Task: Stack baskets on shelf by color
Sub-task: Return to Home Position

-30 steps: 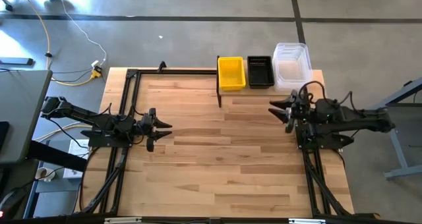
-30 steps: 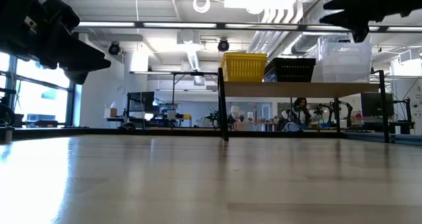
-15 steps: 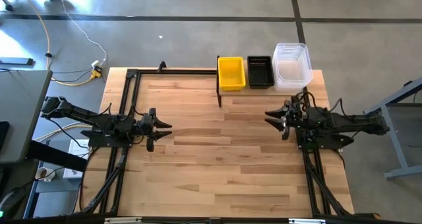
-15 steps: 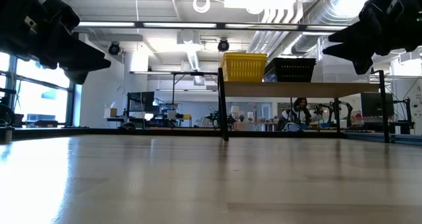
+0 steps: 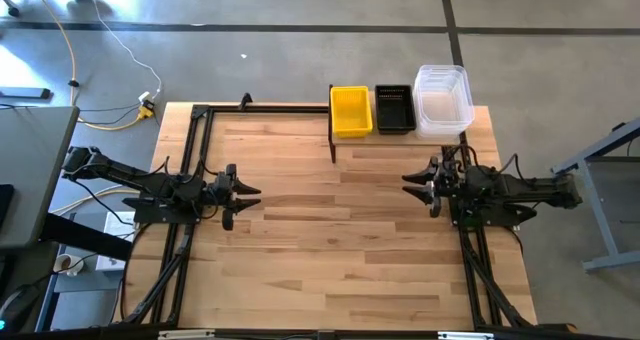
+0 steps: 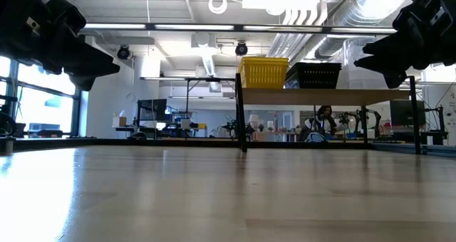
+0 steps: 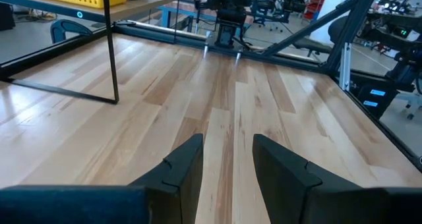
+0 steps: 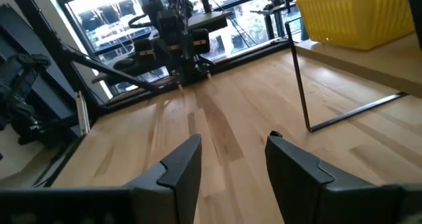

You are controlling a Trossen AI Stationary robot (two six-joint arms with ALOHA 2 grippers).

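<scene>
Three stacks of baskets stand side by side on the shelf [image 5: 405, 132] at the table's far right: yellow [image 5: 351, 111], black mesh [image 5: 395, 108] and clear [image 5: 443, 100]. The low view shows the yellow baskets [image 6: 264, 72] and black baskets [image 6: 313, 75] resting on the light-wood plank [image 6: 313, 97]. My right gripper [image 5: 416, 192] hovers open and holding nothing over the tabletop, a little on the near side of the shelf, pointing left; its wrist view shows the parted fingers [image 8: 232, 159]. My left gripper [image 5: 243, 202] waits open at the table's left side, pointing right [image 7: 227, 155].
The shelf's black frame posts [image 5: 332, 145] stand on the tabletop left of the yellow stack. Black rails [image 5: 190, 160] run along the table's left and far edges. Bare wood [image 5: 330, 220] lies between the two grippers. A person sits in the room far behind the shelf [image 6: 322, 121].
My right gripper has drawn away from the clear stack on the shelf toward the table's near edge and come down lower over the tabletop.
</scene>
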